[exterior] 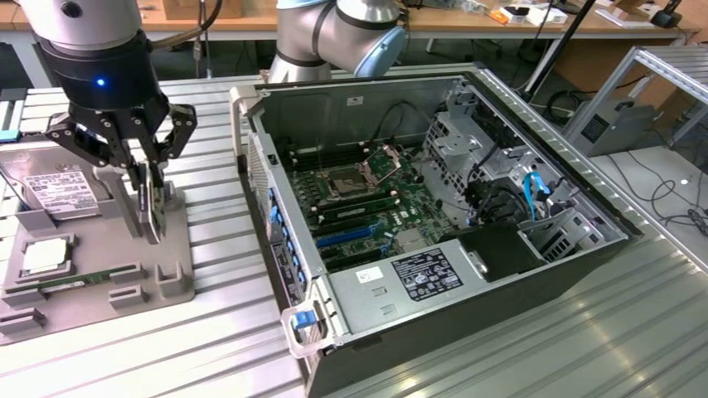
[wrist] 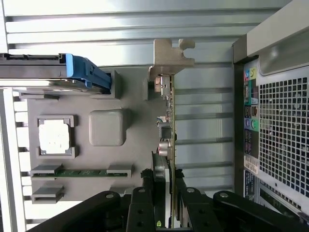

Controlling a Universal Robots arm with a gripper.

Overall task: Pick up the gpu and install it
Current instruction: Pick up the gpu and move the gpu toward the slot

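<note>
The gpu (exterior: 152, 214) hangs on edge above the right side of the grey holder tray (exterior: 166, 286), a dark thin card. In the wrist view the gpu (wrist: 169, 121) shows edge-on, its silvery bracket (wrist: 170, 57) at the far end. My gripper (exterior: 148, 178) is straight above it, with its black fingers (wrist: 143, 200) pressed on both faces of the card, so it is shut on it. The card's lower edge hangs above the tray. The open computer case (exterior: 443, 207) lies on the exterior view's right, with blue expansion slots (exterior: 345, 236) on its motherboard.
The tray also holds a silver hard drive (exterior: 58, 197) with a blue-tabbed end (wrist: 84, 72), a square CPU (exterior: 45, 257) and a green memory stick (exterior: 75, 283). The case's rear panel (wrist: 277, 125) is close beside the tray. The ribbed metal table (exterior: 232, 332) surrounds everything.
</note>
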